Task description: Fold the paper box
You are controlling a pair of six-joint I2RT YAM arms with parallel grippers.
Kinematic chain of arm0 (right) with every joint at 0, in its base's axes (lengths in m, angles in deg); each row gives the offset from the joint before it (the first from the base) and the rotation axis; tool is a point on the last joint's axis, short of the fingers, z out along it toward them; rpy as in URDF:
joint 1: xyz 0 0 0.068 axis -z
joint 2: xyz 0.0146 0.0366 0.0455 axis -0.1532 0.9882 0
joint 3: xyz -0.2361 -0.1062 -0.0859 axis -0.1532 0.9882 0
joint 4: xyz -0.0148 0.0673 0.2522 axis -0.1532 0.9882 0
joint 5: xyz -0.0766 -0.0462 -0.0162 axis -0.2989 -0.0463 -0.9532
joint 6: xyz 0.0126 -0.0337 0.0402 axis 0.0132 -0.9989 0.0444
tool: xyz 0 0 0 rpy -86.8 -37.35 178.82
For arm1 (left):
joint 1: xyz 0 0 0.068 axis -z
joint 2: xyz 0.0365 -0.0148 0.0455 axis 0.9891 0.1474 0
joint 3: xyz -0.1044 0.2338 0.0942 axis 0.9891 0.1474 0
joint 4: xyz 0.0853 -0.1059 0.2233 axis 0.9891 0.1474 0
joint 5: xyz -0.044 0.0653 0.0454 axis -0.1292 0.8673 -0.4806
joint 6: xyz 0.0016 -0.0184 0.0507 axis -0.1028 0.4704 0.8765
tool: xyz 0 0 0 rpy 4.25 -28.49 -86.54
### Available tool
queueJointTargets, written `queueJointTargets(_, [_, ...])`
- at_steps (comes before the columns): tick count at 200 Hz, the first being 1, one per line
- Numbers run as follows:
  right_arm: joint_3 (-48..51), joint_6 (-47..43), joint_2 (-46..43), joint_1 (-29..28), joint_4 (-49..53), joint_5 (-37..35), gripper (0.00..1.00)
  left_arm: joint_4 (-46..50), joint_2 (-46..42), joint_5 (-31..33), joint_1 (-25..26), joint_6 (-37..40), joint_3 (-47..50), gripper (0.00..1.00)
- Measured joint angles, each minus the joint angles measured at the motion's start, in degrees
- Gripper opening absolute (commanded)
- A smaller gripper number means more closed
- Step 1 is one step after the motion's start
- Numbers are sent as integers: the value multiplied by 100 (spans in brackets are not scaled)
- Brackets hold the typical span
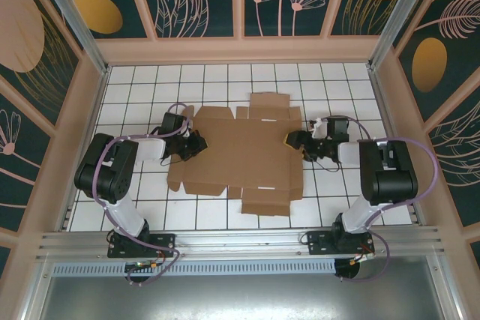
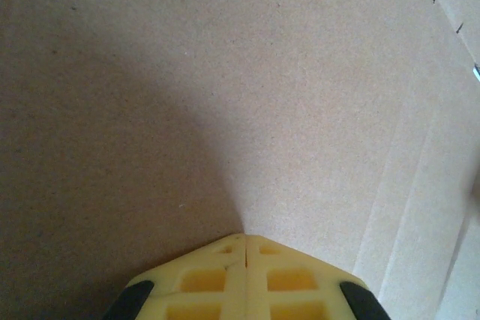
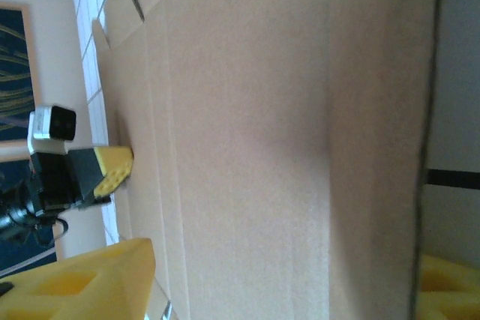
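**Top view.** The bench (image 1: 135, 207) is covered at its middle by the paper box (image 1: 240, 155), so the grid lines beneath it are hidden. The tips of the left fingers (image 1: 198, 144) and of the right fingers (image 1: 292, 140) are too small for contact with the sheet to be judged.

**Left wrist view.** The sheet is cut off by the top, left and lower edges. The closed fingers are cropped at the lower edge.

**Right wrist view.** The sheet is cut off above and below. Both fingers are cropped at the lower edge, and one is seen as a blurred yellow patch beside the sheet's edge. Whether the sheet is touched by them cannot be told.
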Motion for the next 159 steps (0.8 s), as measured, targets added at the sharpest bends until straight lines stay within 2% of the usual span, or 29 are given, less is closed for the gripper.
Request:
queueJointTargets(29, [-70, 33, 205, 7, -129, 153, 54, -48, 13, -42, -37, -20, 15, 0])
queueJointTargets(76, [-118, 9, 341, 7, -160, 140, 40, -96, 24, -42, -79, -20, 22, 0])
queueJointTargets(116, [-170, -76, 332, -20, 4, -11, 39, -136, 24, -39, -85, -20, 42, 0])
queueJointTargets(159, [-516, -505, 269, -225, 859, -522, 38, -166, 22, -39, -96, -17, 52, 0])
